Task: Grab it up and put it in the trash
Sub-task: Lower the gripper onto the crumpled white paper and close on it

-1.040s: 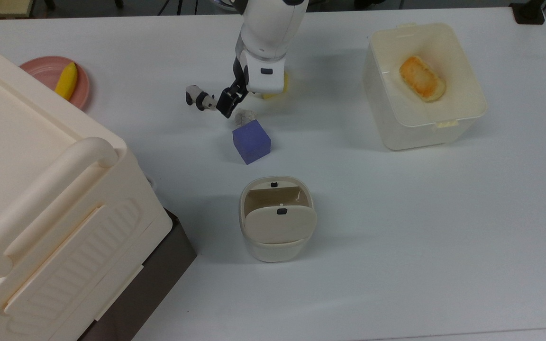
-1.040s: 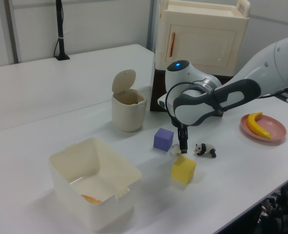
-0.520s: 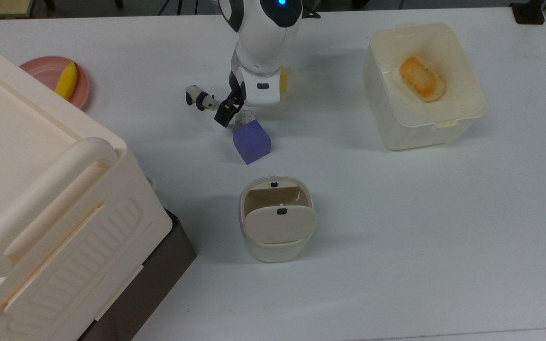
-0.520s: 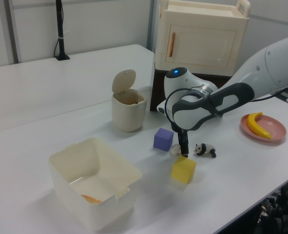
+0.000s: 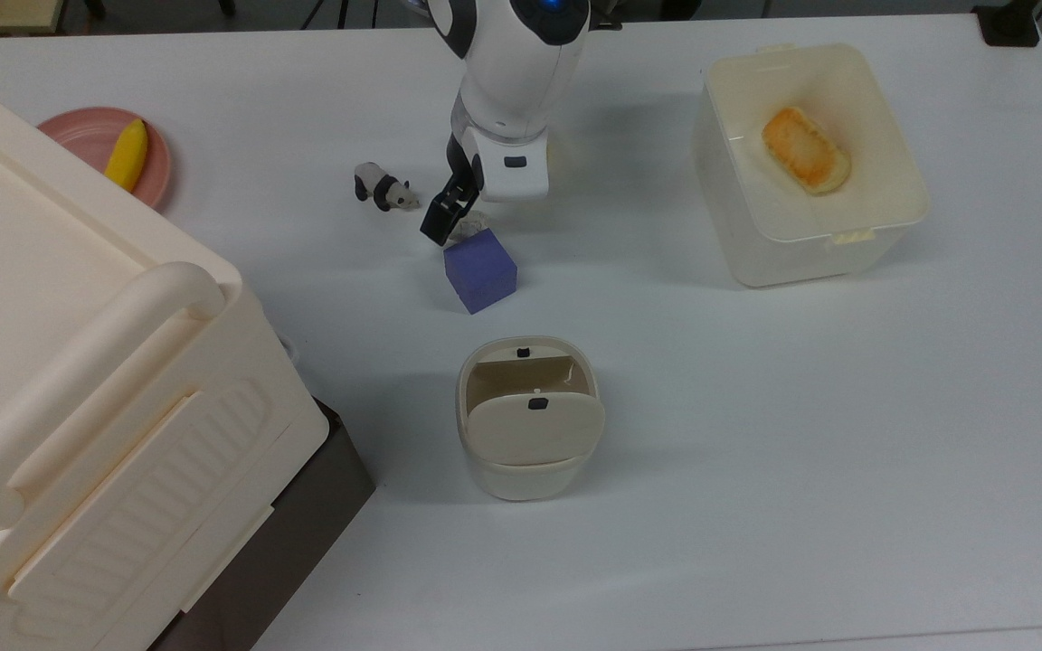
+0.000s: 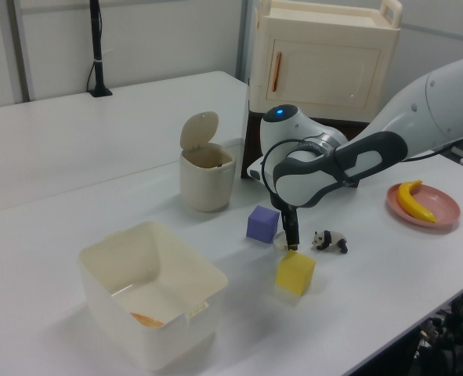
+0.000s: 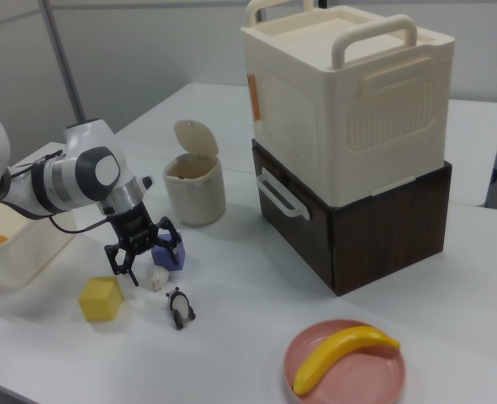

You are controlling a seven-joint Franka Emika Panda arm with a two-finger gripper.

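The gripper [image 7: 145, 256] hangs spread wide over the paper wad [image 7: 156, 278], which lies on the tabletop [image 5: 756, 407] just beside the purple cube [image 5: 480, 269], fingers set to straddle it. The trash bin [image 5: 528, 418] waits open-lidded beyond the cube.

White table [image 5: 756, 506] fills most of the scene, evenly lit, soft shadows. Behind its far edge in left view: pale wall panels w/ grey vertical strips, plus a black pole [image 6: 96, 47], prob. a stand.
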